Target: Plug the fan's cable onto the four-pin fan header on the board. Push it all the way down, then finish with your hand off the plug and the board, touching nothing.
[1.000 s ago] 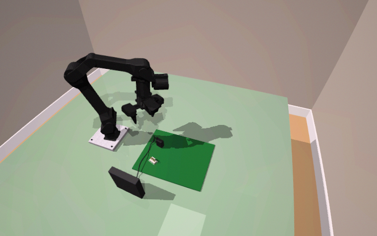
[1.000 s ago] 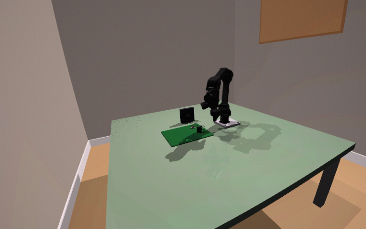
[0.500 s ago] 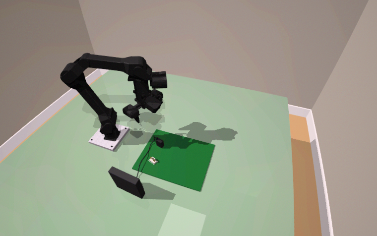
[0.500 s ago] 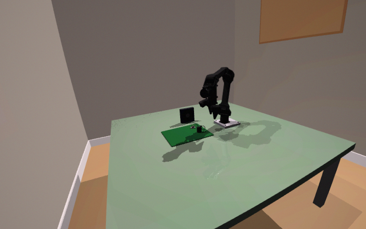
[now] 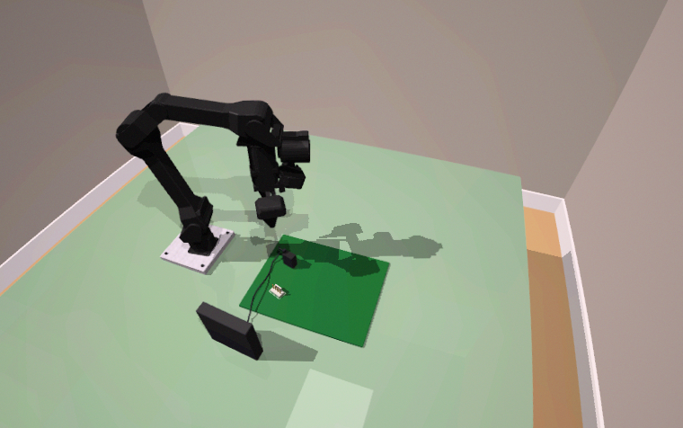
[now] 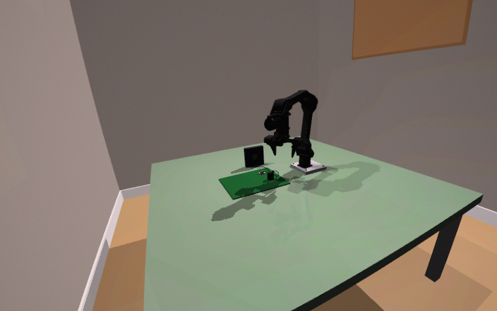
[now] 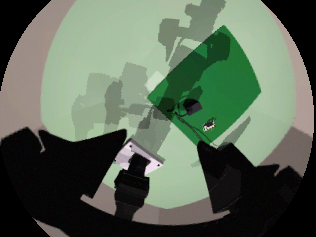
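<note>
A green board [image 5: 327, 307] [image 6: 249, 185] [image 7: 229, 76] lies flat on the table. A small black plug [image 5: 289, 259] [image 6: 270, 176] [image 7: 193, 105] rests on the board near its corner closest to the arm's base. The pale four-pin header [image 5: 276, 291] [image 6: 261, 171] [image 7: 210, 122] stands on the board, apart from the plug. A thin cable [image 5: 259, 292] runs from the plug to the black fan [image 5: 229, 330] [image 6: 254, 156], which stands upright beside the board. My gripper [image 5: 271, 221] [image 6: 283, 149] [image 7: 162, 138] is open and empty. It hangs well above that board corner, touching nothing.
The arm's grey base plate [image 5: 199, 254] [image 6: 308, 167] [image 7: 142, 157] sits close to the board's corner. A paler rectangle [image 5: 330, 400] is marked on the green table [image 5: 428, 327] [image 6: 293, 238] near the front. Walls stand beyond the table's edges.
</note>
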You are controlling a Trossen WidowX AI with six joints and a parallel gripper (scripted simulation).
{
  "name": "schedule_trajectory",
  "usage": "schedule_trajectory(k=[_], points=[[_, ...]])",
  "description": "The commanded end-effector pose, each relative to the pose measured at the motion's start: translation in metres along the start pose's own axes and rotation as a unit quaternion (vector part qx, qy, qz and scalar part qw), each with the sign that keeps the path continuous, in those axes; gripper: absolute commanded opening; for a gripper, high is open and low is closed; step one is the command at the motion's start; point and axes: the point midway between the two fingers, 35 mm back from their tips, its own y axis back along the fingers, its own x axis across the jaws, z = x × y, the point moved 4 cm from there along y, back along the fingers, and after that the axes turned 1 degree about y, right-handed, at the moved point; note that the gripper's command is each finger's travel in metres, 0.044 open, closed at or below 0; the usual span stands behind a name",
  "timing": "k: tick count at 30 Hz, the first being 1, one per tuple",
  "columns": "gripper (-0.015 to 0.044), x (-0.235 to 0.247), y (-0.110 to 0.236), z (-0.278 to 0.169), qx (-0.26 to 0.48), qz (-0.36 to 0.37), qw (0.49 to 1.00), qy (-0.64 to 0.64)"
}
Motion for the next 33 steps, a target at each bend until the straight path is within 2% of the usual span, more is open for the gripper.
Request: schedule_trajectory(k=[1, 6, 14, 25, 27, 33], points=[[0.044, -0.019, 0.014, 0.012, -0.009, -0.002, 0.95, 0.311], [0.044, -0.032, 0.02, 0.017, -0.011, -0.005, 0.86, 0.51], [0.044, -0.049, 0.027, 0.021, -0.012, -0.01, 0.712, 0.702], [0.044, -0.07, 0.035, 0.025, -0.01, -0.017, 0.438, 0.899], [0.044, -0.071, 0.035, 0.025, -0.009, -0.017, 0.417, 0.909], [0.044, -0.071, 0.035, 0.025, -0.009, -0.017, 0.417, 0.909]])
